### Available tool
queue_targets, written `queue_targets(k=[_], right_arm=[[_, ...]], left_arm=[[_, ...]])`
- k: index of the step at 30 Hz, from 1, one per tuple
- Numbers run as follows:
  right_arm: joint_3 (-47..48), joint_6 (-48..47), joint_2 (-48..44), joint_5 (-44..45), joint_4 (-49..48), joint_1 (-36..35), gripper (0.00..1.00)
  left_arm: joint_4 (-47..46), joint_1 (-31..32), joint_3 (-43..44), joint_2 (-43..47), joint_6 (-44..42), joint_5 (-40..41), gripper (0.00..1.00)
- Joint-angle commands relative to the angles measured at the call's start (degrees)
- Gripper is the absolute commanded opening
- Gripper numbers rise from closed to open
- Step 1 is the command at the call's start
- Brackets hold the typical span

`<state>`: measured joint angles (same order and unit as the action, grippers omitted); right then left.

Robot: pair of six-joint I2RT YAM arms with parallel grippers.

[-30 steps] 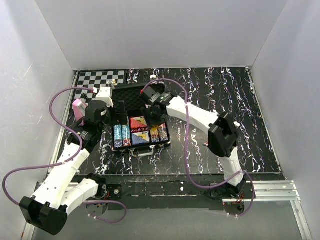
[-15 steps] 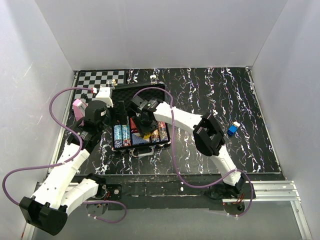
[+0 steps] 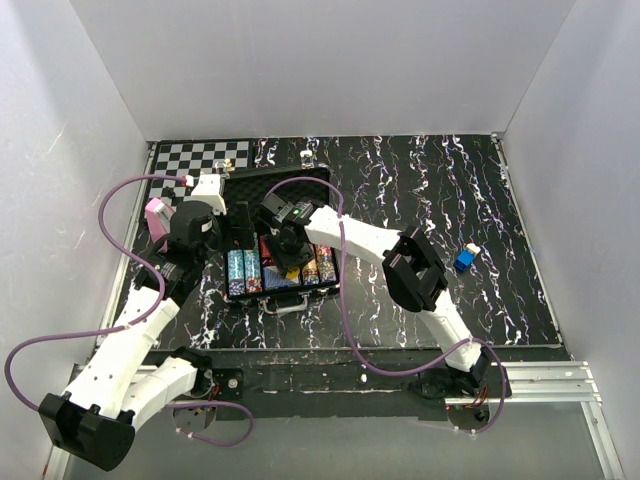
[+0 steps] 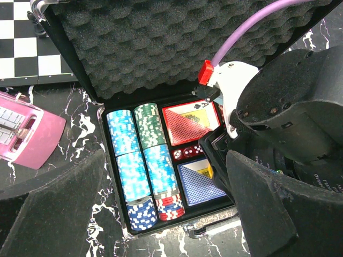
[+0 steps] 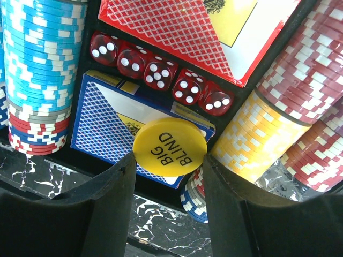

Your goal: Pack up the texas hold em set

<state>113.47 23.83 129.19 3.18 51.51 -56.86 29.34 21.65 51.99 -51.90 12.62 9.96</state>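
The black briefcase lies open, its foam-lined lid raised behind it. It holds chip rows, a red deck, a blue deck and red dice. My right gripper is shut on a yellow round "BIG BLIND" button, held just above the blue deck beside the yellow chips. In the top view the right gripper is over the case's middle. My left gripper is wide open and empty, hovering over the case's left edge, toward the back.
A black-and-white chessboard lies at the back left. A pink object sits left of the case. A small blue cube lies on the marbled mat to the right. White walls enclose three sides.
My right arm swung left and settled over the case's middle, uncovering the blue cube. My left arm has not moved.
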Motion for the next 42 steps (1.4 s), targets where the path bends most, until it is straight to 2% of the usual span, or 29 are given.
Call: queue_targets(k=[1,10,27,34,42], right_arm=[[0.25,0.34,1.51,-0.02,-0.36,0.17,0.55],[7.2,-0.19,4.67,1.65,2.9,0.96,0.55],[15.37,-1.07,8.54,4.64,1.4,5.09,0.57],[15.64,-1.95,9.24,5.79,0.0,5.88,0.58],[15.9,-1.77,9.68,7.71,-1.05,6.06,0.64]], left_arm=[[-0.69,0.06,-0.57,1.01,-0.05,0.77,0.98],[-0.69,0.06,-0.57,1.01,-0.05,0.77,0.98],[-0.6,0.06,-0.57,0.48,-0.05,0.5,0.98],[-0.6,0.06,-0.48,0.13,-0.05,0.42,0.98],[-0.6,0.06,-0.48,0.04,-0.05,0.42,0.98]])
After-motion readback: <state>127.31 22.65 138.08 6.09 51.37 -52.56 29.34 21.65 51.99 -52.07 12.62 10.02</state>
